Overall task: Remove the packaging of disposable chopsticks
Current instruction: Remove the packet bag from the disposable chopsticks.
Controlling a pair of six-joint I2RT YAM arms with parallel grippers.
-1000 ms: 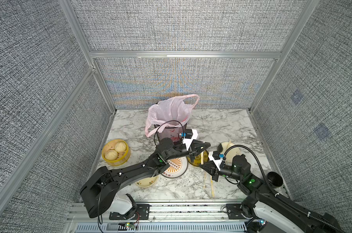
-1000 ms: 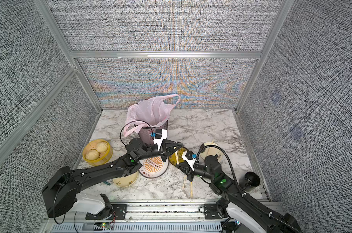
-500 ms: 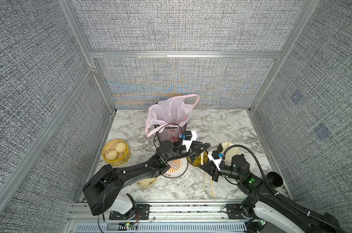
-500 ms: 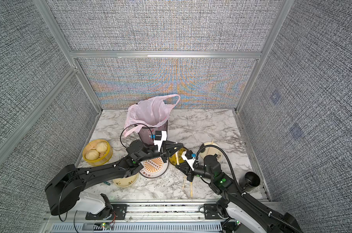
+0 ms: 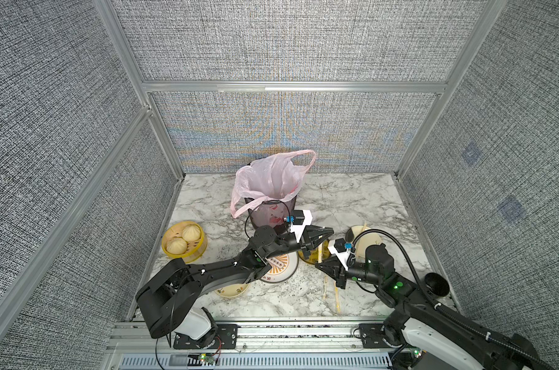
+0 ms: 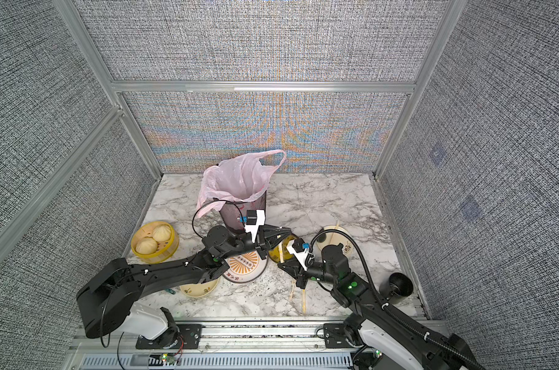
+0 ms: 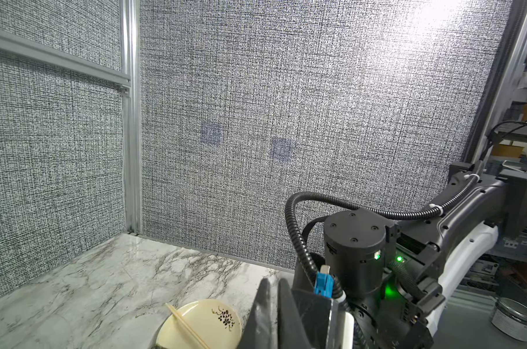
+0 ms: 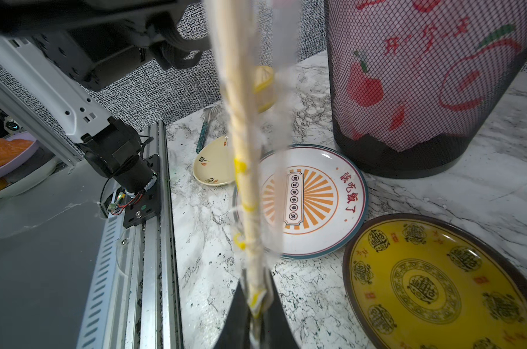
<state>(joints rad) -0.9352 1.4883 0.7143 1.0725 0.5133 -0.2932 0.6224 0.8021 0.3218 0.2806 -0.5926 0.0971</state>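
Where the table begins at the left: a bamboo steamer [image 5: 183,245] with two buns, well apart from the work
Small dish [image 5: 231,291]: cream, partly under the left arm, near the front rail
Left gripper [image 5: 329,231]: reaches across above the sunburst plate [image 8: 310,199] with its jaws pressed together; its tips are at the far end of the wrapped pair, but I cannot tell whether they nip the plastic there
Mesh bin [image 8: 407,90]: black, lined with a pink bag [image 5: 271,179], just behind the left gripper
Wrapped pair [image 8: 244,181]: held off the table, crossing the yellow plate [image 8: 437,287] in both top views, with the sticks inside their clear sleeve [image 8: 269,181]
Long axis: runs straight out from the right gripper's jaws toward the left gripper, bridging the gap between the two
Right gripper [image 8: 255,297]: pinches the near end of the wrapped pair
Nearer arm: the right has the near end in hand; the left is closer to the far end and to the bin
Coming move, as I judge it: the left gripper in toward the right one first, then a pull along that axis, so the sleeve slides off lengthwise rather than crumpling sideways
Loose sticks [image 5: 337,299]: bare, on the marble near the front rail
Cream bowl [image 7: 214,332]: one stick lies across it
Black cup [image 5: 437,283]: far right, well apart
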